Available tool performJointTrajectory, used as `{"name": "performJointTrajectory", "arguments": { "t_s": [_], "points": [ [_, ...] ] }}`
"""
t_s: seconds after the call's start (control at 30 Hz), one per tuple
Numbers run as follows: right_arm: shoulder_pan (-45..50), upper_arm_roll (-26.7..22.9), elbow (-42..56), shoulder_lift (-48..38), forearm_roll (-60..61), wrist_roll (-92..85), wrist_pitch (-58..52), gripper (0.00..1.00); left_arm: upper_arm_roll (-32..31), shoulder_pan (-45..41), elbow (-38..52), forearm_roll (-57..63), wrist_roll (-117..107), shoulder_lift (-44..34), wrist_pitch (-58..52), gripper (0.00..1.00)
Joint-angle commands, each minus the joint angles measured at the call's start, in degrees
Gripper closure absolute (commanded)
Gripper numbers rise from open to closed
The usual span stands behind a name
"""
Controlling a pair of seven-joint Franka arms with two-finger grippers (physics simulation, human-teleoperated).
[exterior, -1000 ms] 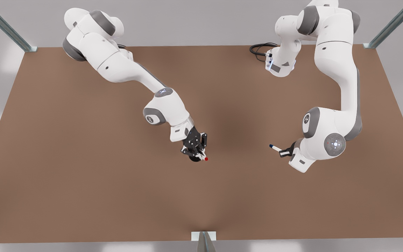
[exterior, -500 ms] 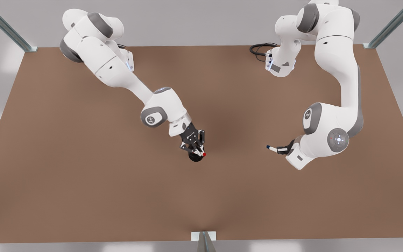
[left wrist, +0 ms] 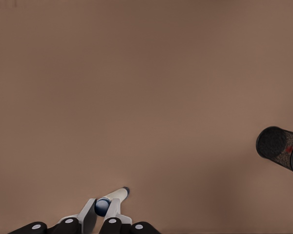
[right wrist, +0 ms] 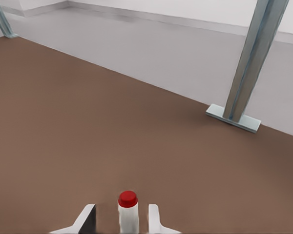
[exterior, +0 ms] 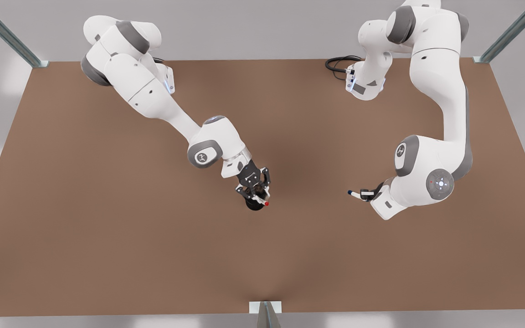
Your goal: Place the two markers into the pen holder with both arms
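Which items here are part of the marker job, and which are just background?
Job: red-capped marker between the open right gripper fingers over the pen holder; blue-capped marker gripped by left gripper.
Background: brown table, metal posts, black cable.

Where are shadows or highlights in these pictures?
Front view: a soft dark patch on the table near its middle, no hard shadows. Left wrist view: even light; the pen holder looks nearly black. Right wrist view: soft light on the red marker.
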Motion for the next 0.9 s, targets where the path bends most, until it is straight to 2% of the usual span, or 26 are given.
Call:
{"name": "performJointTrajectory", "arguments": {
  "t_s": [0.0, 0.07, 0.1, 0.13, 0.17, 0.2, 0.23, 0.27, 0.3, 0.33, 0.37, 0.4, 0.47, 0.53, 0.57, 0.6, 0.63, 0.87],
  "points": [
    [-0.15, 0.03, 0.03, -0.04, -1.07, 11.32, -0.22, 0.0, 0.0, -0.1, 0.02, -0.45, 5.99, -0.06, -0.1, 0.79],
    [-1.28, 0.56, 1.08, -0.74, -0.46, 11.06, -0.3, 0.0, -0.44, -1.15, 0.11, -0.45, 5.38, -0.15, -0.1, 0.79],
    [-3.83, 2.05, 1.17, -2.32, 3.57, 10.36, -1.0, 0.0, -0.61, -1.33, 0.37, -0.8, 5.19, -0.24, -0.1, 0.79],
    [-4.28, 3.72, 1.17, -4.86, 10.15, 5.02, -7.66, 0.0, -2.27, -1.77, 1.86, -0.8, 8.52, -0.06, 0.34, 0.79],
    [-6.9, 7.05, 1.6, -7.33, 23.31, -8.66, -16.35, 0.0, -3.68, -1.77, 3.71, -1.76, 9.77, 0.99, 1.92, 0.79],
    [-9.29, 14.44, 10.99, -7.33, 36.97, -25.57, -36.56, 0.0, -4.3, -1.77, 4.41, -4.23, 11.61, 1.78, 4.56, 0.79],
    [-9.73, 17.96, 21.28, -7.33, 46.1, -33.31, -56.08, 0.0, -4.83, -1.77, 5.82, -5.64, 11.7, 2.83, 4.91, 0.79],
    [-9.38, 8.34, 25.7, -16.27, 64.37, -41.48, -64.9, 0.0, -5.71, -1.86, 6.17, -8.09, 11.09, 3.63, 5.52, 0.79],
    [-5.95, -12.33, 18.67, -25.08, 83.12, -56.68, -66.3, 0.0, -6.41, -2.65, 6.17, -10.03, 6.44, 4.51, 9.48, 0.79],
    [-3.93, -24.3, 14.18, -30.44, 87.87, -67.33, -73.68, 0.0, -7.03, -4.06, 6.17, -10.56, 4.85, 4.77, 11.24, 0.79],
    [-4.01, -26.6, 14.08, -30.71, 88.84, -70.93, -80.96, 0.0, -7.12, -5.46, 6.17, -10.56, 2.57, 5.03, 13.08, 0.79],
    [-4.54, -26.77, 14.17, -30.19, 88.93, -71.38, -82.48, 0.0, -7.2, -7.04, 6.17, -10.56, 0.63, 5.56, 14.75, 0.79],
    [-4.63, -26.07, 20.4, -24.22, 88.75, -75.23, -85.03, 0.0, -7.38, -9.5, 6.17, -10.65, -2.71, 5.91, 17.04, 0.79],
    [-4.54, -25.63, 28.51, -19.02, 88.4, -75.78, -90.14, 0.04, -7.29, -12.58, 6.17, -10.56, -5.53, 6.88, 18.89, 0.79],
    [-4.54, -26.07, 14.39, -27.17, 88.05, -76.47, -79.08, 0.04, -7.21, -12.76, 6.17, -10.56, -5.53, 7.06, 18.89, 0.79],
    [-4.45, -27.65, 11.01, -29.57, 88.58, -80.08, -76.24, 0.03, -7.29, -13.55, 6.17, -10.56, -5.61, 7.41, 19.15, 0.79],
    [-4.28, -27.74, 12.51, -28.96, 88.58, -80.08, -75.89, 0.0, -7.29, -14.08, 6.17, -10.56, -6.4, 7.5, 19.94, 0.79],
    [-4.45, -26.51, 12.33, -28.95, 88.67, -79.55, -77.47, 0.0, -7.21, -17.42, 6.17, -10.56, -12.03, 7.93, 23.9, 0.79]
  ]
}}
